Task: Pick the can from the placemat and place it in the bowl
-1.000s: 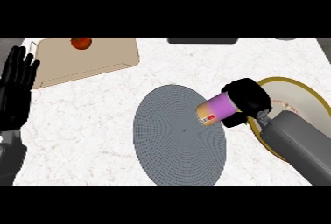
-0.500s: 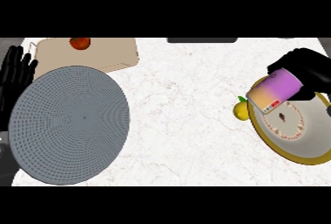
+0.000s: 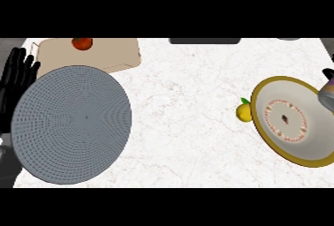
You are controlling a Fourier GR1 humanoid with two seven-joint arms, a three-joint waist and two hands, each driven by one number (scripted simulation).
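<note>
Head view: the bowl [image 3: 294,148] has a little yellow lemon [image 3: 244,112] right against its left side. Only a black bit of the right hand [image 3: 329,74] shows, just past the bowl's top right rim, so I cannot tell how its fingers are. The can is not on the placemat [image 3: 72,123], far left of the bowl. A grey shape [image 3: 326,95] by that hand may be it. If the can comes down off to one side, it could hit the rim, roll out, or bump the lemon. The left hand [image 3: 16,84] rests far left of the bowl, fingers straight and apart.
</note>
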